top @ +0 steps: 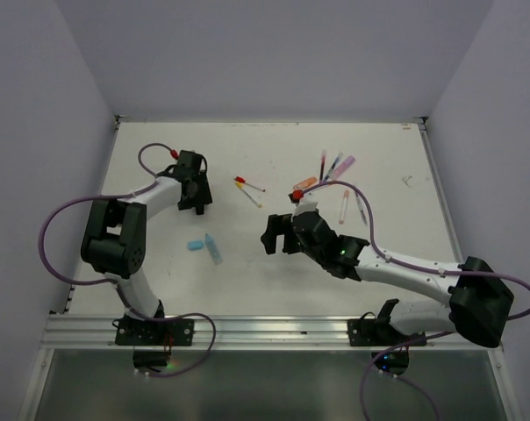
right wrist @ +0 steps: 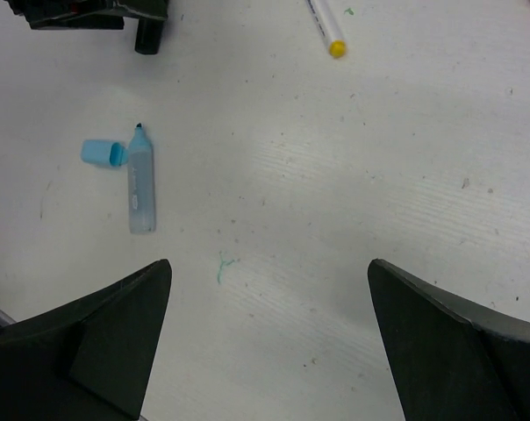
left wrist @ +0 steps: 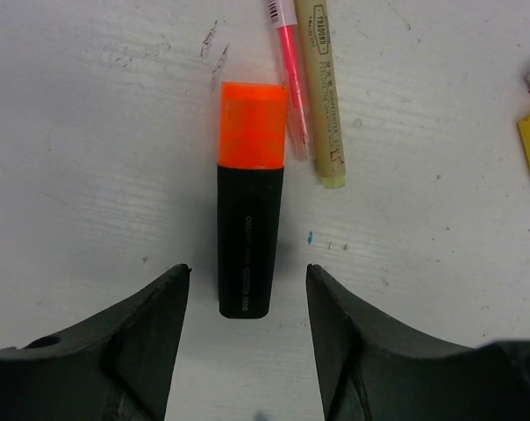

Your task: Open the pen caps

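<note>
The orange cap (left wrist: 254,123) is still pushed onto its black highlighter (left wrist: 246,246). The highlighter lies flat on the table (left wrist: 89,132), cap end at 12 o'clock in the left wrist view. The left gripper (left wrist: 246,270) hangs over the butt end with jaws closing, one finger on each side and clear of the barrel. At 1 o'clock from the cap lie a pink pen (left wrist: 290,83) and a yellowish pen (left wrist: 322,96), side by side.

In the top view, at 6 o'clock from that gripper, the blue cap (top: 196,246) is off and lies just beside the tip of its blue highlighter (top: 213,250). The right gripper (right wrist: 269,263) hovers over bare table with jaws spread wide, grasping nothing. A cluster of pens (top: 335,171) lies at 1 o'clock from it.
</note>
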You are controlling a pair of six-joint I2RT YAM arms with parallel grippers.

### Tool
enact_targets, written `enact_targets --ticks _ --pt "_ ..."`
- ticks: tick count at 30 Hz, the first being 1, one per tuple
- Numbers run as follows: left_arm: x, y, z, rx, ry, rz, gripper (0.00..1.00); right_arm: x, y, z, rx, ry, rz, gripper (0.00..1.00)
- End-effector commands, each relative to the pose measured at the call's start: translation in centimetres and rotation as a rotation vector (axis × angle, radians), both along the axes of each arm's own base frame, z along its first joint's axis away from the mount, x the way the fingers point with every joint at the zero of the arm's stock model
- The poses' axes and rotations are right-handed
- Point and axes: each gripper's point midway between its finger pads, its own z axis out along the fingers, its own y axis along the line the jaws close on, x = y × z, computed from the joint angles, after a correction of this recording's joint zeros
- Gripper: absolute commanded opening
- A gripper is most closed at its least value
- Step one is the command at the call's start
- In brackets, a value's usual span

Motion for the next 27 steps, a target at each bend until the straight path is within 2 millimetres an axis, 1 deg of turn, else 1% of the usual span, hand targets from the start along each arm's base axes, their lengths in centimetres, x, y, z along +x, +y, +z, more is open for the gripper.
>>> enact_targets --ticks 1,4,5,7,8,9,10,12,13,14,15,16,17,18,19,20,21,22,23,24,25,26,27 --pt "2.3 -0.9 0.8 -0.035 -0.058 -0.029 0.58 0.7 -1.0 1.1 0.0 -0.05 -0.042 0.99" --pt "2.2 -1.0 -0.1 -0.037 -0.042 -0.026 0.54 0.7 -1.0 0.9 0.0 -0.048 -0.041 0.99" --pt "2.1 -0.9 -0.5 -0.033 -0.029 -0.018 0.51 0.7 -1.0 0.8 0.001 -0.046 -0.038 0.99" --pt "1.8 -0.4 -1.0 -0.013 -0.016 -0.001 0.48 0.6 -0.9 0.8 0.003 -0.046 -0.034 0.98" --pt "1.8 -0.3 -1.2 -0.011 -0.014 0.008 0.45 0.6 -0.8 0.9 0.006 -0.047 -0.033 0.99" --pt "1.7 -0.3 -1.2 -0.011 -0.016 0.01 0.42 0.5 -0.8 0.9 0.008 -0.047 -0.03 0.99" --pt "1.5 -0.3 -1.4 -0.014 -0.016 0.009 0.35 0.5 -0.8 0.9 0.007 -0.051 -0.026 0.99" --pt "1.2 -0.5 -1.1 -0.034 -0.025 0.009 0.26 0.5 -0.9 0.9 0.006 -0.056 -0.021 0.98" --pt "0.5 -0.5 -1.4 -0.039 -0.017 0.011 0.19 0.5 -0.8 0.9 0.006 -0.064 -0.012 0.98" --pt "0.4 -0.6 -0.7 -0.054 -0.038 0.017 0.15 0.4 -0.7 1.0 0.007 -0.067 -0.004 0.98" --pt "0.1 -0.8 -0.4 -0.072 -0.046 0.015 0.12 0.4 -0.7 1.2 0.01 -0.074 0.005 0.98" --pt "-0.8 -0.9 -0.6 -0.083 -0.04 0.015 0.1 0.3 -0.4 1.4 0.014 -0.083 0.025 0.98" --pt "-0.7 -1.2 1.0 -0.113 -0.086 0.015 0.08 0.4 -0.3 1.6 0.013 -0.092 0.033 0.97" --pt "-1.5 -1.7 1.1 -0.147 -0.084 0.001 0.06 0.3 -0.1 1.8 0.021 -0.099 0.046 0.96" --pt "-1.7 -2.3 1.9 -0.176 -0.105 -0.002 0.04 0.0 0.5 2.1 0.035 -0.106 0.08 0.96" --pt "-1.7 -2.8 4.2 -0.209 -0.167 -0.012 0.03 0.0 0.7 2.2 0.043 -0.108 0.092 0.95" --pt "-2.0 -3.5 5.2 -0.242 -0.192 -0.025 0.03 -0.1 1.1 2.4 0.056 -0.109 0.109 0.95" --pt "-2.7 -4.3 5.7 -0.257 -0.211 -0.042 0.0 -0.1 1.7 2.6 0.071 -0.116 0.127 0.94" --pt "-3.0 -5.0 8.0 -0.294 -0.268 -0.041 0.0 -0.4 2.2 2.8 0.087 -0.112 0.153 0.93" --pt "-3.5 -5.5 8.6 -0.309 -0.284 -0.047 0.0 -0.4 2.6 3.0 0.099 -0.114 0.165 0.92" --pt "-4.1 -6.8 9.6 -0.332 -0.307 -0.074 0.0 -0.3 3.2 3.1 0.113 -0.119 0.178 0.92" --pt "-4.5 -7.6 11.4 -0.373 -0.352 -0.071 0.0 -0.5 3.7 3.3 0.127 -0.116 0.203 0.91" --pt "-4.9 -8.1 12.1 -0.387 -0.376 -0.075 0.0 -0.6 4.1 3.5 0.138 -0.12 0.213 0.91"
